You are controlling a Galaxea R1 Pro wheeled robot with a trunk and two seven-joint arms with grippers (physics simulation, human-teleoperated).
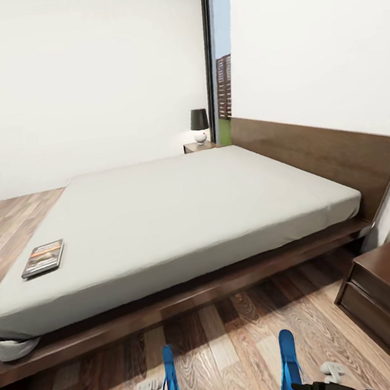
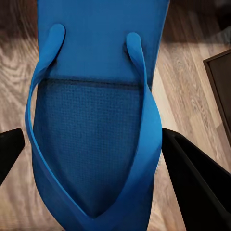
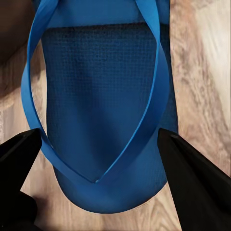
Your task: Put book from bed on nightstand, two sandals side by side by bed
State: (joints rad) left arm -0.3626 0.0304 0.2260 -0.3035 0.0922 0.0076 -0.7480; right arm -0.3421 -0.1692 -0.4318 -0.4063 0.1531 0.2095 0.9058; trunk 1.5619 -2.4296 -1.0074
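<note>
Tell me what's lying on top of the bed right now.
Only the book lies on the bed, flat near the mattress's left front corner. The rest of the grey mattress is bare. The space under the frame is shadowed, but the floor that shows there is bare.

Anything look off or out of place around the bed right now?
Nothing damaged or spilled. The book lies flat near the foot corner of the bed, not yet on a nightstand. Each sandal sits between gripper fingers, the left gripper and right gripper, above the floor.
</note>
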